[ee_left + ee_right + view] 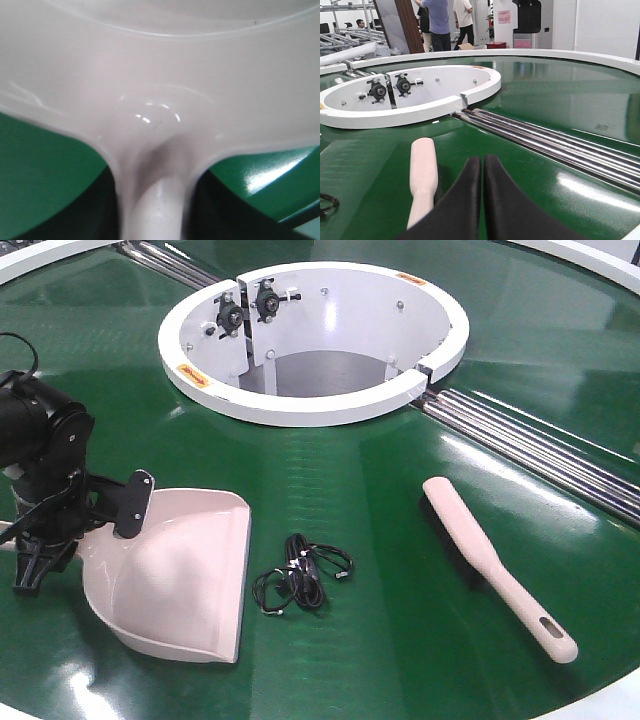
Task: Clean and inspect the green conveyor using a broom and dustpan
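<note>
The beige-pink dustpan (185, 580) lies on the green conveyor (400, 640) at the front left, its open lip facing right. My left gripper (75, 525) is at its rear. In the left wrist view, the dustpan's handle (155, 210) runs between the dark jaws, which press against both its sides. The beige broom (490, 560) lies flat at the front right, handle end nearest. It also shows in the right wrist view (423, 170), just left of my right gripper (483, 157), which is shut and empty above the belt (545, 100).
A tangled black cable (300, 575) lies on the belt between dustpan and broom. The white round collar (310, 405) with its central opening sits behind. Metal roller strips (530, 445) run to the right of it. People stand beyond the conveyor (440, 20).
</note>
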You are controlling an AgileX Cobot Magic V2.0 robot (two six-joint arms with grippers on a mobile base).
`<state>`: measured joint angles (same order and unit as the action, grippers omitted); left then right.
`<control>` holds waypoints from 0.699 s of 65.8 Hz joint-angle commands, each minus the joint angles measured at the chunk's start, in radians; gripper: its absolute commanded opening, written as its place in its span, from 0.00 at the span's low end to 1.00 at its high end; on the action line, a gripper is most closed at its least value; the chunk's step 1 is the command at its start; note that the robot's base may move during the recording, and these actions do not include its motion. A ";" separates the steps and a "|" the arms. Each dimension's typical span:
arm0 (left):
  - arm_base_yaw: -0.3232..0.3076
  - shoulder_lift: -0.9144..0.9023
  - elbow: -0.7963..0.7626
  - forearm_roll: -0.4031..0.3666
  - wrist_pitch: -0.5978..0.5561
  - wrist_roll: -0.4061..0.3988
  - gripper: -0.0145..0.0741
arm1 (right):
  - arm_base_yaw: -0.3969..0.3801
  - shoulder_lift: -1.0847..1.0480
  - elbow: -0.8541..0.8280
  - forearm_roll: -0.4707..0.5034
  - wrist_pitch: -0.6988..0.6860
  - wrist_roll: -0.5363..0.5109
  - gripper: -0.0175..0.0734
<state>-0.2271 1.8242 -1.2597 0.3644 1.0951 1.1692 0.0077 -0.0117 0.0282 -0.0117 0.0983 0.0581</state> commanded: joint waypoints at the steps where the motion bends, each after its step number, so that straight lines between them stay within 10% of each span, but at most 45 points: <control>1: -0.007 -0.041 -0.029 0.005 0.004 0.002 0.16 | -0.004 -0.011 0.004 -0.003 -0.075 -0.003 0.18; 46: -0.007 -0.041 -0.029 0.005 0.004 0.002 0.16 | -0.004 -0.011 0.004 -0.003 -0.075 -0.003 0.18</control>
<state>-0.2271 1.8242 -1.2597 0.3636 1.0951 1.1692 0.0077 -0.0117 0.0282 -0.0117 0.0983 0.0581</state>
